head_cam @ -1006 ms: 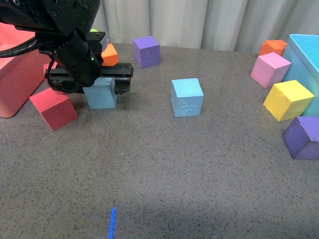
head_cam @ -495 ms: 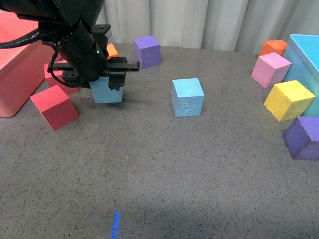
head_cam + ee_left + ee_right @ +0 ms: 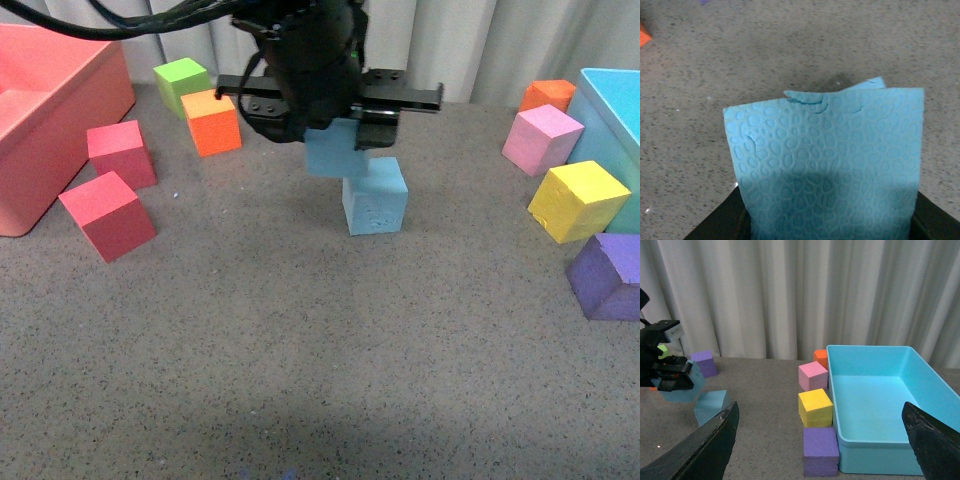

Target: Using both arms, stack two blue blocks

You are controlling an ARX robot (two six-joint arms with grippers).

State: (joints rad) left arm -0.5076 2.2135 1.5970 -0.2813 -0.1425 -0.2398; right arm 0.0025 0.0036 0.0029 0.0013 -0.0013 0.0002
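Blue block (image 3: 335,152) in left jaws above scuffed blue block (image 3: 376,203), orange cube (image 3: 211,121) aside

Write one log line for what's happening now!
left gripper: shut on held blue block | held blue block: lifted, partly over resting blue block | right gripper: open, empty | stack: not done

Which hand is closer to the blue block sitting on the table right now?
Left. The left hand holds the other block just above the table block, slightly offset. The right hand, open, is far off, facing the bin.
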